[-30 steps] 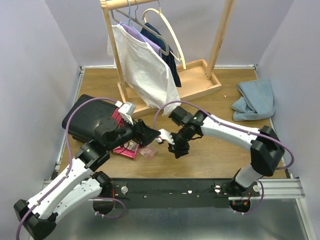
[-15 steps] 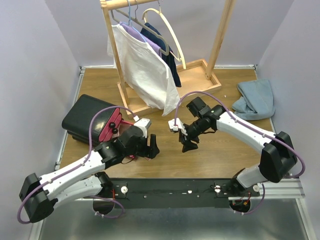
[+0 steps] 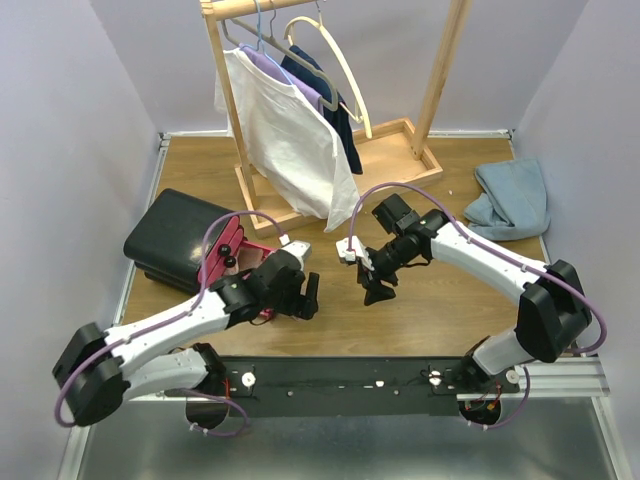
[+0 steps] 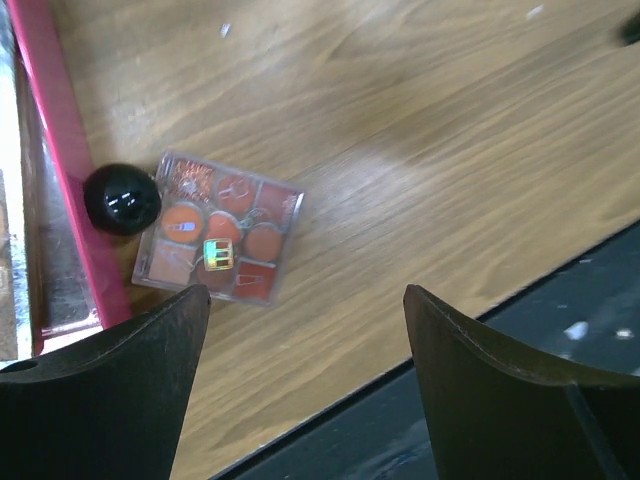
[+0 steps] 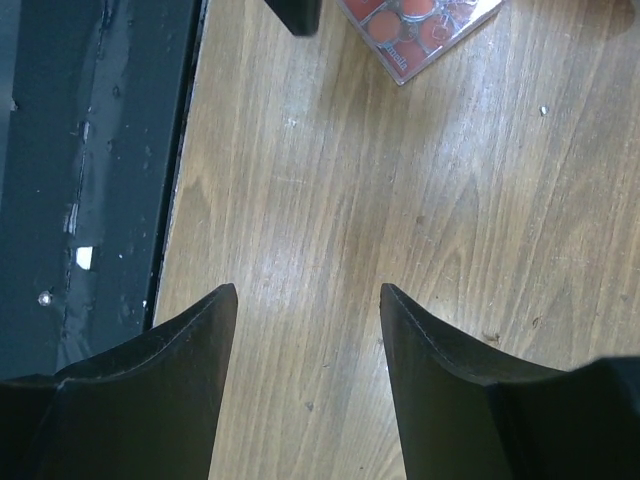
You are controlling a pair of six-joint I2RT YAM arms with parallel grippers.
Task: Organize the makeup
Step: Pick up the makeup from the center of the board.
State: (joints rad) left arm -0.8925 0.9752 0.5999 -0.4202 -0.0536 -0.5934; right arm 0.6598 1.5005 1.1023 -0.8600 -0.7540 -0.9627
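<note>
A clear eyeshadow palette (image 4: pixel 220 241) with orange and red pans lies flat on the wooden table, touching the pink drawer (image 4: pixel 52 140) and its black knob (image 4: pixel 120 199). My left gripper (image 4: pixel 305 292) hangs open just in front of it, nothing between its fingers. The same palette (image 5: pixel 421 28) shows at the top edge of the right wrist view. My right gripper (image 5: pixel 306 290) is open over bare wood, well short of it. From above, the left gripper (image 3: pixel 307 294) covers the palette and the right gripper (image 3: pixel 375 292) hovers to its right.
A black case (image 3: pixel 172 238) with its pink drawer (image 3: pixel 214 264) pulled out stands at the left. A wooden clothes rack (image 3: pixel 330 170) with hanging garments fills the back middle. A blue cloth (image 3: pixel 510 200) lies at the back right. The table's black front rail (image 3: pixel 360 375) runs close by.
The two grippers were almost touching a second ago. The right one drew back to the right and opened wider. The left arm swung down toward the front edge, over the palette.
</note>
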